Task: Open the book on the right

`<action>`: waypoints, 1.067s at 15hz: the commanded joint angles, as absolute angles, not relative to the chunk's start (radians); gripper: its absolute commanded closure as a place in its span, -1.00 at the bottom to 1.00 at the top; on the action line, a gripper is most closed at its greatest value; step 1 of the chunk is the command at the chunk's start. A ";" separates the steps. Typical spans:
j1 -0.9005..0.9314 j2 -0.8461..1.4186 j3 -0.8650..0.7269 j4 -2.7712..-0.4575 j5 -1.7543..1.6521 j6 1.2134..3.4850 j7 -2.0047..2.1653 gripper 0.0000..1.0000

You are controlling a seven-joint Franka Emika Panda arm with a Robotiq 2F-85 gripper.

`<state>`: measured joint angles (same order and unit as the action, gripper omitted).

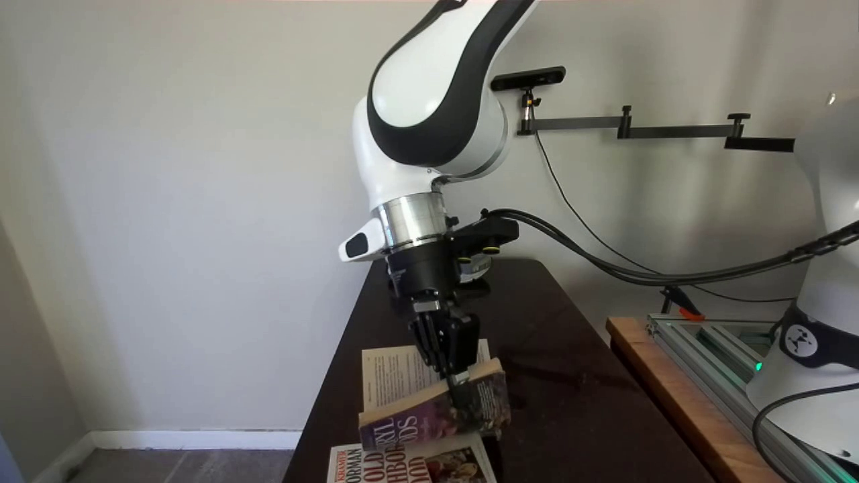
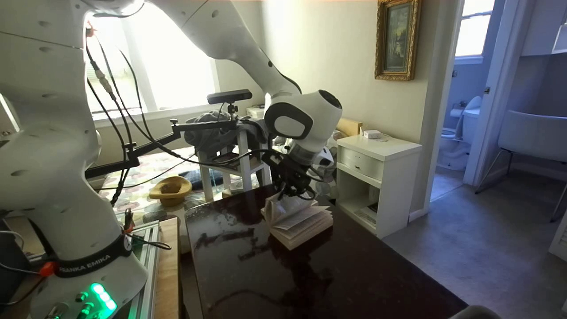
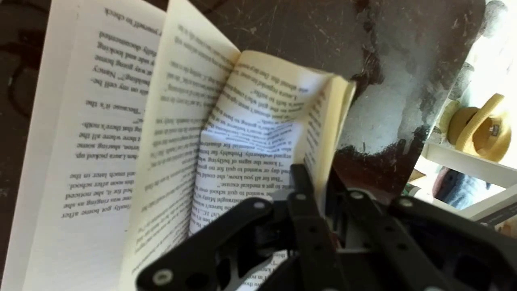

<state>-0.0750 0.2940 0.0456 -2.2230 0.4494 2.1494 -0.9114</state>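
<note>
- Up close in the wrist view, the gripper has its fingers drawn in tight, one on the page side, one on the cover side, and it has the raised half of the dark-covered book pinched between them.
- And the book lies spread open on the surface! Its long axis, the gutter, runs top to bottom in the wrist view, leaning a little; the print is upside down there, so the heads of the pages point to that view's lower edge.
- Directly under the gripper, the held half stands up at a tilt; the other half lies lower, on the left of the wrist view, some leaves arching up.
- Here's the dark picture cover, seen only in an exterior view, turned to that camera, its raised edge slanting up to the right, printed pages behind.
- Just in front there, the cream-covered book with red lettering; whether the two touch, I can't tell.
- Farther out, in the other exterior view, a yellow hat, which the wrist view catches too.
- Farthest, and in that other exterior view alone: a white cabinet, a gold-framed picture hanging above it.
</note>
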 commanded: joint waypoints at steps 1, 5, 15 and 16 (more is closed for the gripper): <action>-0.072 0.267 0.055 -2.256 0.423 2.176 -0.880 0.40; -0.074 0.263 0.056 -2.261 0.425 2.175 -0.883 -0.37; -0.087 0.263 0.061 -2.234 0.463 2.155 -0.890 -0.45; -0.087 0.261 0.063 -2.231 0.470 2.155 -0.891 -0.50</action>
<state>-0.0790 0.2848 0.0491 -2.2260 0.4523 2.1545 -0.9099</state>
